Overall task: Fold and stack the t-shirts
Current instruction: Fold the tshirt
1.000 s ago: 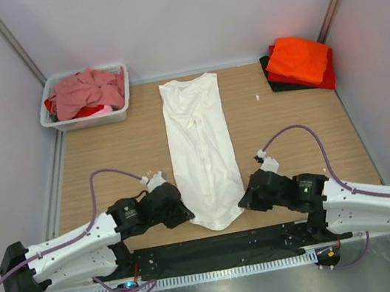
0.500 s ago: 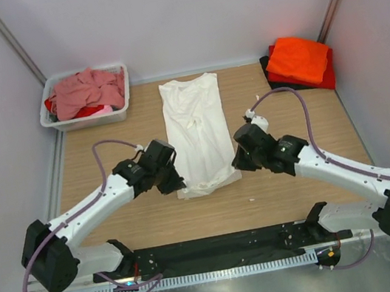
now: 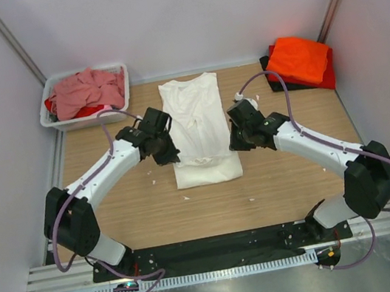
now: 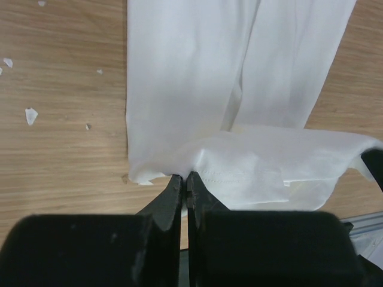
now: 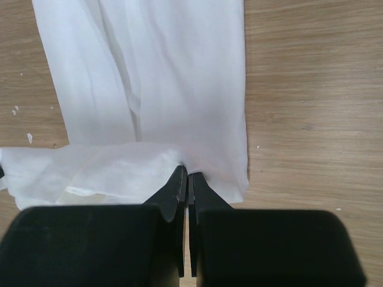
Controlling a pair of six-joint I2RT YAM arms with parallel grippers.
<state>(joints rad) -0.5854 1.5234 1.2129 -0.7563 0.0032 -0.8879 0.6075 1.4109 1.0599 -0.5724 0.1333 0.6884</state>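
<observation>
Now the white shirt (image 3: 193, 112) lies lengthwise down the middle of the table (image 3: 115, 204), collar at the far end, sides folded in so it forms a narrow strip; its near hem is raised and doubled back over the body, leaving a straight fold as the near edge. On the strip's left edge the left gripper (image 3: 172, 156) has its jaws pressed together on the hem's left corner; in the left wrist view the cloth is pinched between the black fingers (image 4: 172, 200), stitching showing just beyond them; the right gripper (image 3: 233, 145) is likewise clamped on the hem's right corner, white cloth bunched at its tips. Between the two the lifted flap sags a little, well above the layer beneath.

Small white flecks (image 4: 30, 115) dot the wood left of the shirt. At the far left corner stands a tub (image 3: 52, 119) heaped with a pink shirt (image 3: 84, 89); at the far right corner an orange shirt (image 3: 300, 57) sits folded on a red shirt (image 3: 329, 78), with a black shirt (image 3: 273, 76) underneath.
</observation>
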